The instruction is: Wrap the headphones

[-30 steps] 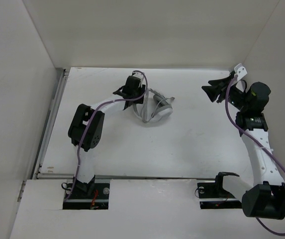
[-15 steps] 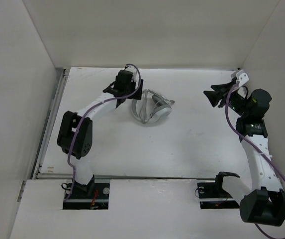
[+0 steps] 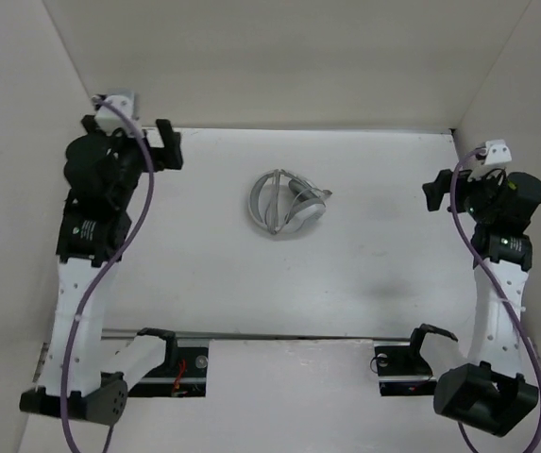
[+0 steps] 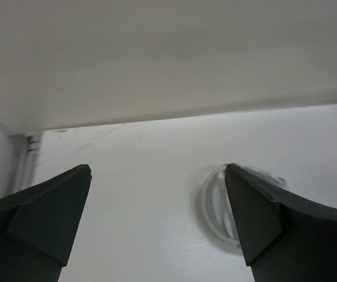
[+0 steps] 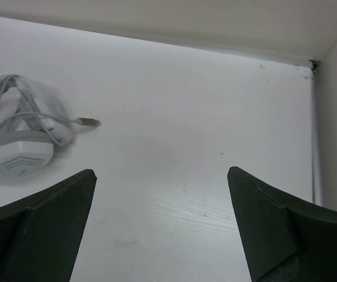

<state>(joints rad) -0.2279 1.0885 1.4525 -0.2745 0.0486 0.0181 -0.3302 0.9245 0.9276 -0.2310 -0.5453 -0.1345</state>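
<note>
Even, diffuse white lighting is recorded in all three views, without glare, and only faint, soft-edged shadows are cast on the table (image 3: pixel 364 274) beneath the arms and beside the headphones (image 3: pixel 300 213). The top external view is rendered reasonably sharp, though slightly grainy, with the enclosure walls shaded to a dull grey-beige. In both wrist views the near black fingers (image 4: pixel 44 223) are shown dark and soft-edged; the headphones are seen blurred in the left wrist view and more crisply in the right.

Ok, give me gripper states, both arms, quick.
Left gripper: open, holding nothing.
Right gripper: open, holding nothing.
The headphones lie apart from both.
</note>
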